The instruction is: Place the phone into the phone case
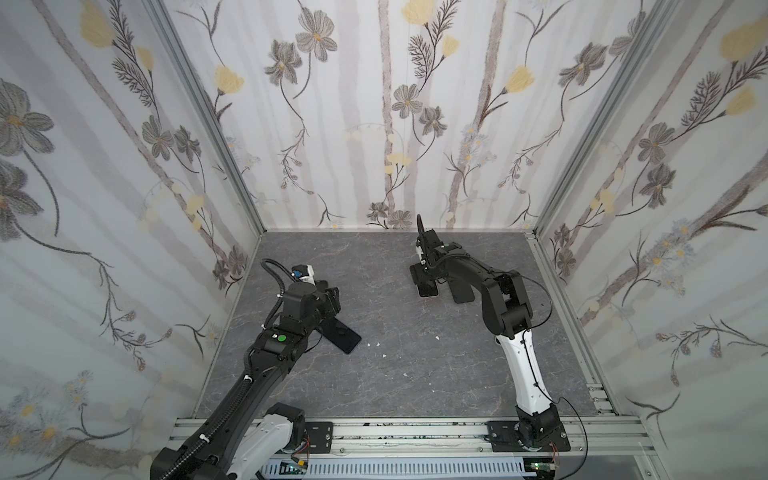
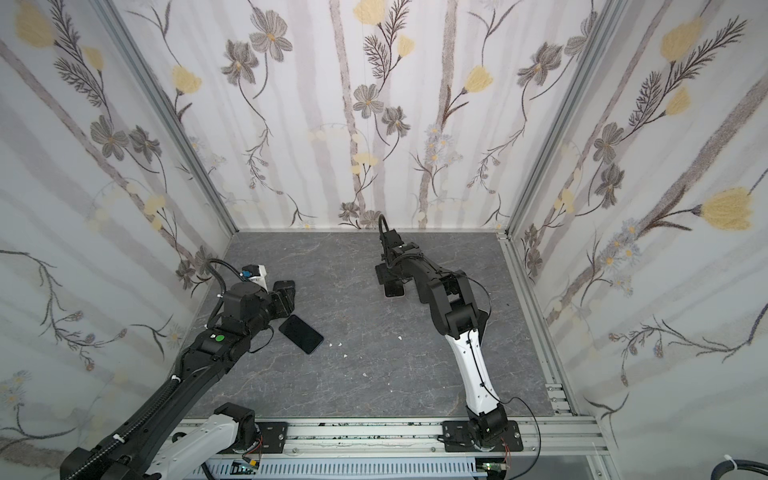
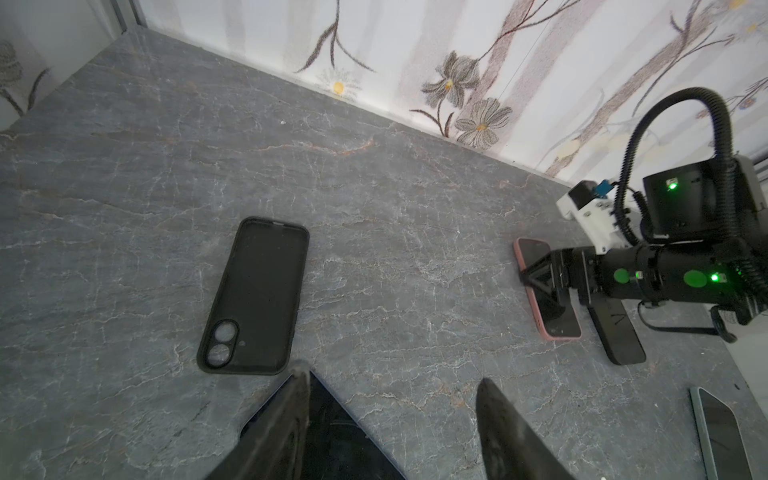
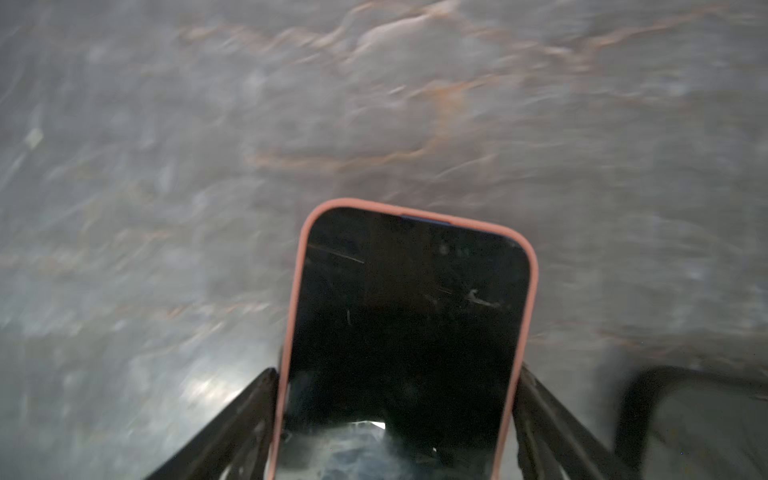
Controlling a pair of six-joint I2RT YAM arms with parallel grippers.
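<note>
On the grey worktop (image 1: 415,365), 12 o'clock at the back wall, task barely begun. Right arm (image 1: 519,361) extended to 1 o'clock: right jaws clamped across the width of the pink-rimmed phone (image 4: 407,332), flat, at surface level. Left arm (image 1: 266,374) at 9 o'clock: left jaws spread, gripping nothing, above the dark phone (image 2: 301,334) lying flat. Phone case (image 3: 255,295), partly hidden by the left gripper in the top views: flat, hollow side up, empty, near the left jaws, well apart from the pink-rimmed phone. Left to do, by judgement: bring a phone over the case, align, press home. Intended phone: cannot tell.
</note>
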